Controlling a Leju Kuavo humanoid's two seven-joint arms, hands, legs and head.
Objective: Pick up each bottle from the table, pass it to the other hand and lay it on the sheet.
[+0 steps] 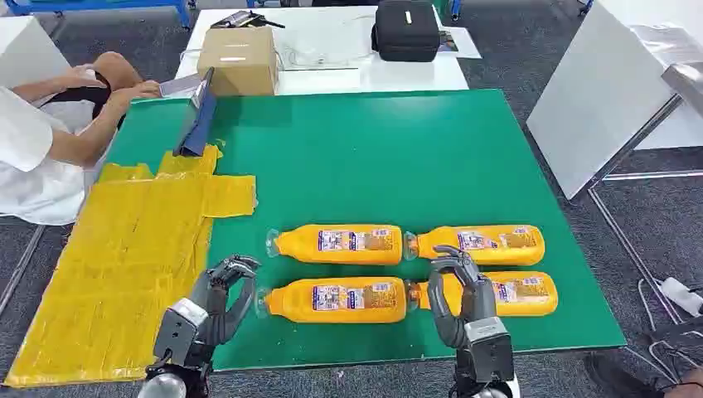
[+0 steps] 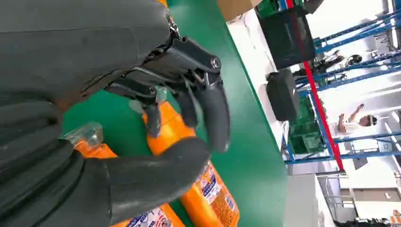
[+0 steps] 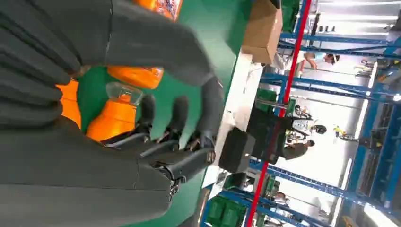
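Bottles are lying on their sides in two rows on the green table mat (image 1: 348, 157), four of them, orange plastic with clear caps pointing left. The near-left orange bottle (image 1: 336, 299) is sitting between the two robot hands; the far-left orange bottle (image 1: 340, 245) is lying just behind it, the far-right orange bottle (image 1: 479, 245) is lying beside that one, and the near-right orange bottle (image 1: 522, 294) is lying partly behind the right hand. The crinkled yellow plastic sheet (image 1: 124, 257) is spreading over the left side of the table, well apart from all four bottles.

The robot's left hand (image 1: 222, 294) is hovering at the near edge, just left of the near-left bottle's cap, its fingers (image 2: 215, 113) curled but apart from the thumb and holding nothing. The right hand (image 1: 456, 290) is standing upright over the neck of the near-right bottle, fingers (image 3: 210, 106) arched and spread from the thumb; I cannot tell whether it is touching the bottle, but it is not gripping it.

A person in a white shirt (image 1: 33, 157) is leaning on the far-left corner. On the white table behind, a brown cardboard box (image 1: 239, 60) and a black zipped case (image 1: 405, 30) are sitting.
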